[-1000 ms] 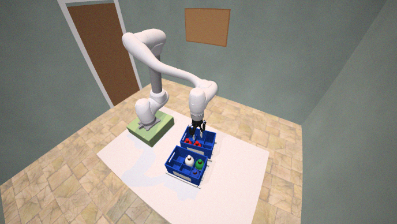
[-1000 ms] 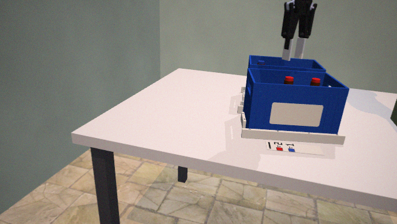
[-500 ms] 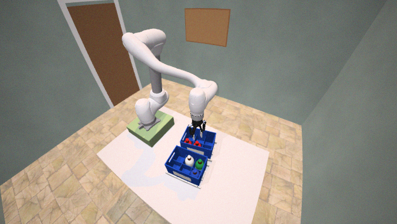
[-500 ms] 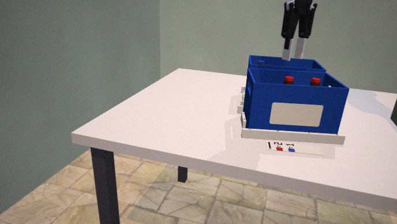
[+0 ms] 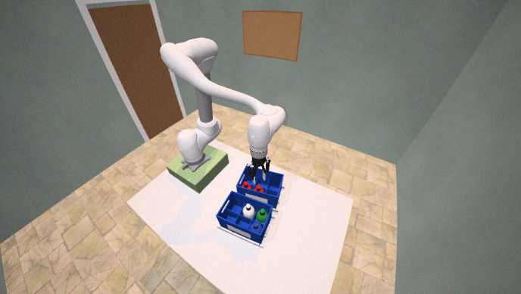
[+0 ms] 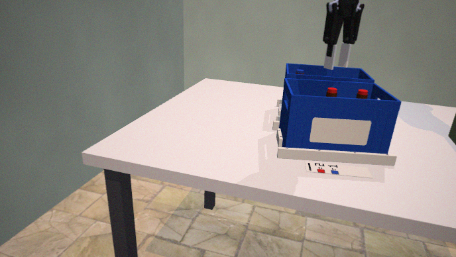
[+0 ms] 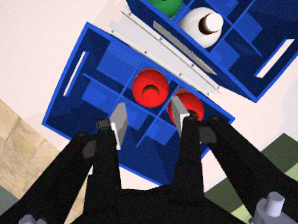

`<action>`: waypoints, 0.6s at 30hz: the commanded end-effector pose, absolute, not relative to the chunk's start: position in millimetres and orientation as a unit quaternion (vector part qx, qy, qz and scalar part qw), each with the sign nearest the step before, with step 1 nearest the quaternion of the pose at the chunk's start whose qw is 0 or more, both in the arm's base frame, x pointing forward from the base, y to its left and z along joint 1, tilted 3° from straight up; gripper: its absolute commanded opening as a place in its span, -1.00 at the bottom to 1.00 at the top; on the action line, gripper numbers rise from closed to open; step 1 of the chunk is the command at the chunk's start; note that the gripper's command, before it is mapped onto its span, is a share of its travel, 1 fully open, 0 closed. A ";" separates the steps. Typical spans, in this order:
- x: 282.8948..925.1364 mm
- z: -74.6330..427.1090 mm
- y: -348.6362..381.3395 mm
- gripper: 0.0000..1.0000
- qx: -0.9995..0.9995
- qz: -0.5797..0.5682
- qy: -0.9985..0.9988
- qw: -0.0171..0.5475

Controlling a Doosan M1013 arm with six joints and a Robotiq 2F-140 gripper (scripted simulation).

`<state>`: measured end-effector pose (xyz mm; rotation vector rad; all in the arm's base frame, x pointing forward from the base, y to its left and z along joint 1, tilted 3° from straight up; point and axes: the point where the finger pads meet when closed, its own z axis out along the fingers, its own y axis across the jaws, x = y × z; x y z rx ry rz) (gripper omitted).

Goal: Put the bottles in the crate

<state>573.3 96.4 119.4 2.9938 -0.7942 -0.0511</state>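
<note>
My gripper (image 5: pixel 258 174) hangs above the crate (image 5: pixel 260 186) that holds two red-capped bottles (image 5: pixel 246 185) (image 5: pixel 259 188); its fingers stand apart with nothing between them. In the wrist view the fingertips frame one of the two red bottles (image 7: pixel 150 87) (image 7: pixel 189 106) from above. The other crate (image 5: pixel 244 217) holds a white bottle (image 5: pixel 248 211), a green bottle (image 5: pixel 261 215) and a blue bottle (image 5: pixel 256 226), all upright. The pick list (image 6: pixel 331 168) lies in front of the near crate (image 6: pixel 339 119) and shows 2 red and 1 blue.
Both crates sit side by side on the white table, in low white rails (image 6: pixel 336 155). The robot's green base block (image 5: pixel 198 168) stands at the table's far left. The table's edge (image 6: pixel 199 172) is near the pick list.
</note>
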 end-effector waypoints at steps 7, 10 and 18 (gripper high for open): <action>583.4 119.6 77.7 -0.24 0.966 -0.016 -0.256 0.022; 586.2 119.7 73.6 -0.24 0.966 -0.016 -0.256 0.022; 609.1 119.8 40.7 -0.24 0.966 -0.016 -0.256 0.022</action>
